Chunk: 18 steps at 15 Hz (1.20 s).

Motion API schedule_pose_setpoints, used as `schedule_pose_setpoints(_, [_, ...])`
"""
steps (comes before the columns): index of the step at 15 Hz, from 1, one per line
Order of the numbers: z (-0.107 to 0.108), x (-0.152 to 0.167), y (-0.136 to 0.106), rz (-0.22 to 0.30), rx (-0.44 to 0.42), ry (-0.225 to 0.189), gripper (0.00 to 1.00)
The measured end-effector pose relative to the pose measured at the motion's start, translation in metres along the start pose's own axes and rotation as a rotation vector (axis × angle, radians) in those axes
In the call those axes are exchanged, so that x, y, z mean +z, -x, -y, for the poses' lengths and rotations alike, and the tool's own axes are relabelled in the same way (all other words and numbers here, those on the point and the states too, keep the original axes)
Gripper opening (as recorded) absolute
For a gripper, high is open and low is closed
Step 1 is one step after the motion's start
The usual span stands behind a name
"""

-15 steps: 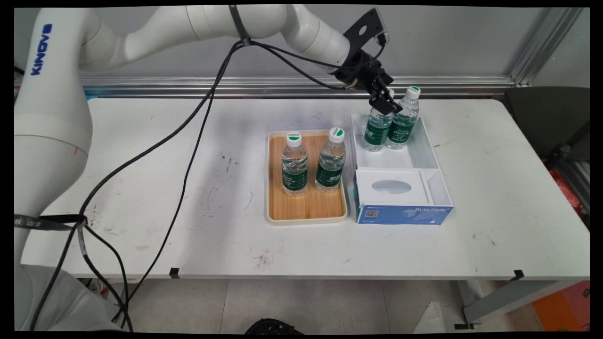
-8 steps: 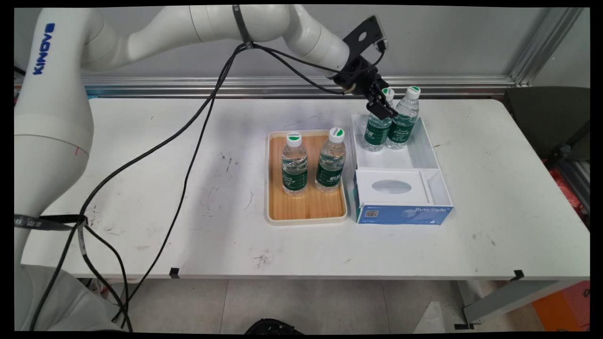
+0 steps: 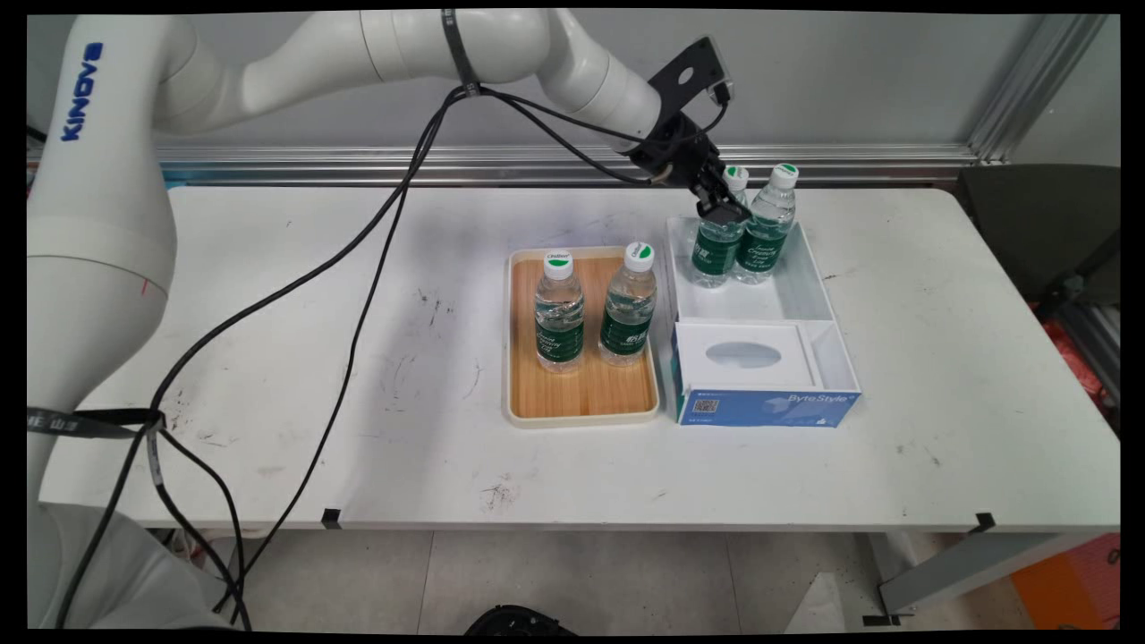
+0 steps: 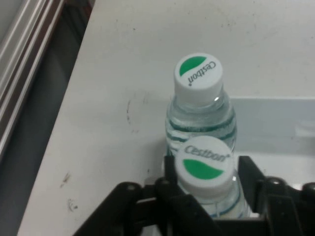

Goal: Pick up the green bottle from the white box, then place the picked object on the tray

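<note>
Two clear water bottles with green labels and white caps stand side by side at the far end of an open white box (image 3: 816, 288). My gripper (image 3: 720, 207) hovers at the neck of the left bottle (image 3: 714, 258), a little to its left. In the hand view, the gripper (image 4: 206, 169) is open, and its black fingers (image 4: 248, 173) flank the nearer bottle's cap (image 4: 205, 164) with narrow gaps on both sides. The other bottle (image 4: 198, 93) stands just beyond it; in the main view it is the right one (image 3: 765, 241).
A wooden tray (image 3: 581, 398) with a cream rim sits left of the box and holds two more bottles (image 3: 559, 315) (image 3: 628, 309). The box's near end has a white insert with an oval opening (image 3: 742, 355) and a blue front. Black cables hang from the arm over the table's left half.
The gripper has moved down at the left bottle in the box. The bottles have stayed in place.
</note>
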Motion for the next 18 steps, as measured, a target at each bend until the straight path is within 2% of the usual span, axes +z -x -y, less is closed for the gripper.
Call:
schedule_pose_setpoints(8, [0.001, -0.009, -0.005, -0.01, -0.023, -0.004, 0.0])
schedule_pose_setpoints(13, [0.005, -0.035, -0.018, -0.036, -0.023, -0.013, 0.0])
schedule_pose_setpoints(18, [0.006, -0.065, -0.019, -0.039, -0.022, -0.01, 0.0])
